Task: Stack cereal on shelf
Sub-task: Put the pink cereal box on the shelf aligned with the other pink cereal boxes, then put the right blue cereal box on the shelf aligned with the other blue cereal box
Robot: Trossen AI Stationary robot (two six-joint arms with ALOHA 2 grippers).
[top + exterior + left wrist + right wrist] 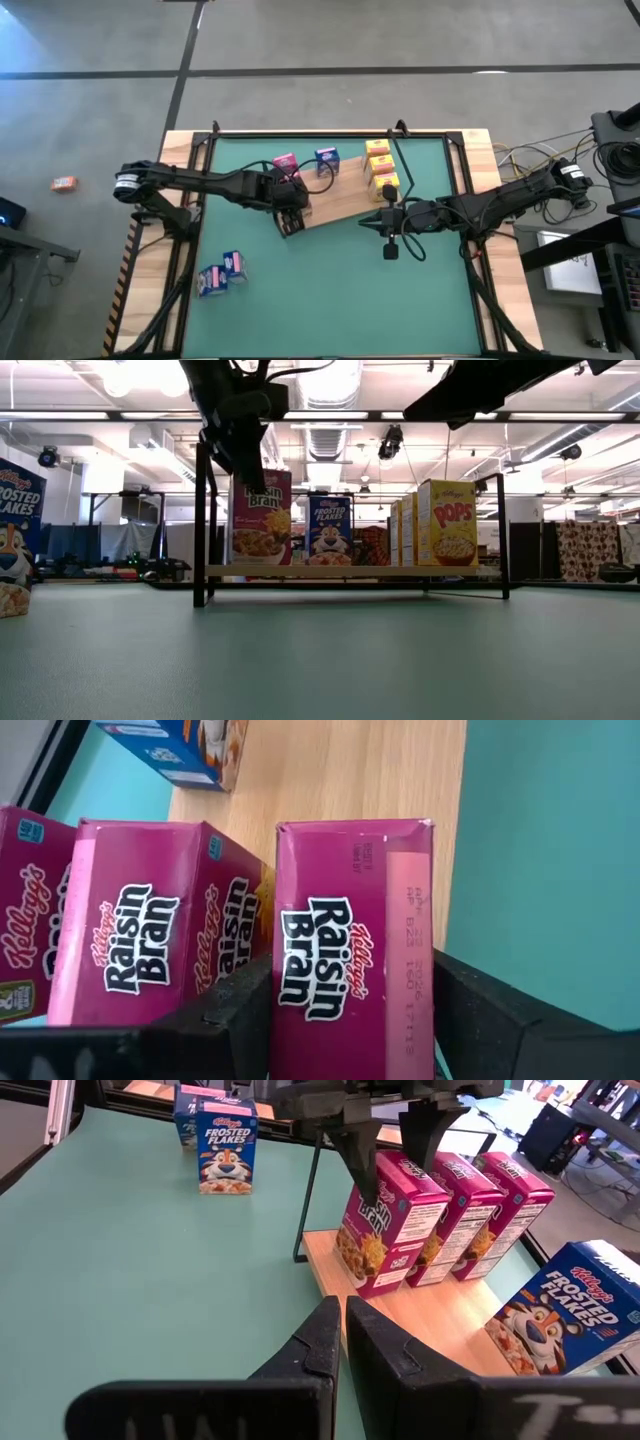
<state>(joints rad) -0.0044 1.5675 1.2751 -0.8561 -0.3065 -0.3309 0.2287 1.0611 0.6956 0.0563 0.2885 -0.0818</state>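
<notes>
Magenta Raisin Bran box (350, 935) stands upright on the shelf (440, 1320), between the left tool's (385, 1160) parted fingers; right tool (343, 1342), closed, waits nearby.

You have three pink Raisin Bran boxes (385, 1225) upright in a row at the left end of the wooden shelf (335, 207), three yellow Pops boxes (380, 168) right, one Frosted Flakes box (570, 1320) between, two blue boxes (221, 274) off-shelf, near left.

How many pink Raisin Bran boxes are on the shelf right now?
3, upright in a row at one end of the shelf: the first box under the left gripper, the second box beside it, the third box beyond. None appears hidden.
</notes>
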